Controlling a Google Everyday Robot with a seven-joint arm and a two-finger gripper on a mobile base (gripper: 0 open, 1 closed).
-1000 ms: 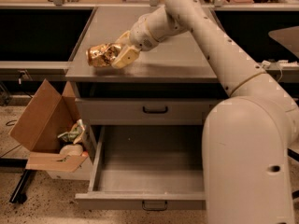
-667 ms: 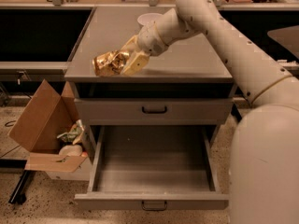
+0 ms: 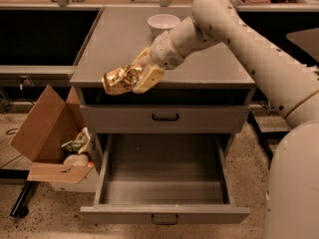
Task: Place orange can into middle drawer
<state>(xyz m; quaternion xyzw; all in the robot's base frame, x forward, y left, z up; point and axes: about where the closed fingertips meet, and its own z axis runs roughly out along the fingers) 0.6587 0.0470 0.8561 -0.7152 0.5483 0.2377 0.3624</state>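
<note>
Nearest camera, middle drawer [image 3: 164, 185] stands pulled out. Just above, twin drawer front [image 3: 199, 118] shut. Over cabinet top's [image 3: 214, 66] front-left edge, my gripper [image 3: 133, 78], fingers clamped on orange can [image 3: 117, 80], can clear of surface. Farther back, white bowl [image 3: 163, 22].

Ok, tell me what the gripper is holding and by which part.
The gripper holds the orange can by its end nearer the wrist, at the front edge of the cabinet top, above the open middle drawer.

Shiny, crinkled orange can [image 3: 118, 80]; in gripper [image 3: 135, 78]
</note>
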